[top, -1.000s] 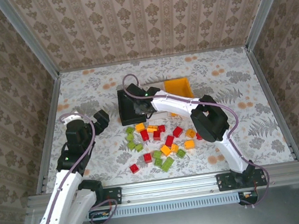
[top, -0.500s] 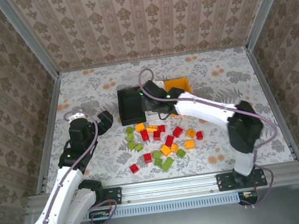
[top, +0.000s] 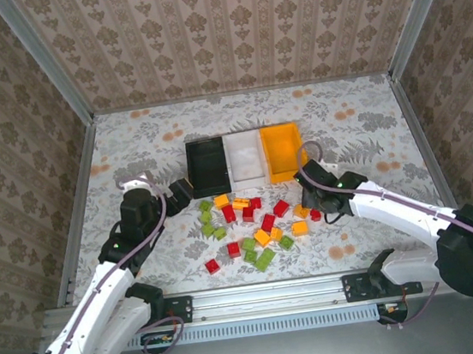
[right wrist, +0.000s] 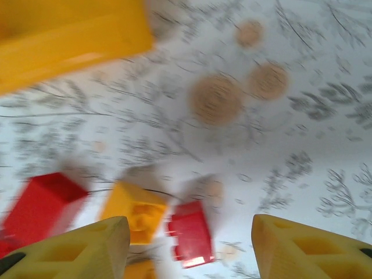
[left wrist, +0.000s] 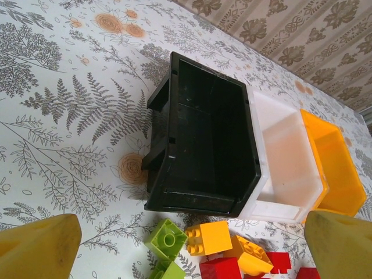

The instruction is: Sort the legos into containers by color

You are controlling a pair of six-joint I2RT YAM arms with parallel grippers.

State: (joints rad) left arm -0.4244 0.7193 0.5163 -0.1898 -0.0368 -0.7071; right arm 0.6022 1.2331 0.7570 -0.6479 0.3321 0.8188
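Left arm: we see it rising from its base at the near-left corner, forearm angled up and inward, wrist bent to the right. The left gripper (top: 180,192) sits just off the near-left corner of the black bin (top: 208,167), jaws wide with nothing between them. Its wrist view looks along the bench (left wrist: 70,116) at the three joined bins: black, then the white bin (top: 245,159), then the orange bin (top: 281,150). A lime green brick (left wrist: 167,238) and an orange-yellow brick (left wrist: 209,237) lie just in front of the black bin. Right arm: elbow folded out to the far right, forearm running low and leftward. The right gripper (top: 311,187) hangs near the orange bin's near-right corner, above the right edge of the legos (top: 251,223). Its wrist view is blurred, but we make out the jaws partly apart and gripping nothing. A red brick (right wrist: 189,232) lies on the bench below the gap, with an orange-yellow one (right wrist: 136,212) beside the left finger. The legos lie scattered on the bench in front of the bins, between the two grippers.
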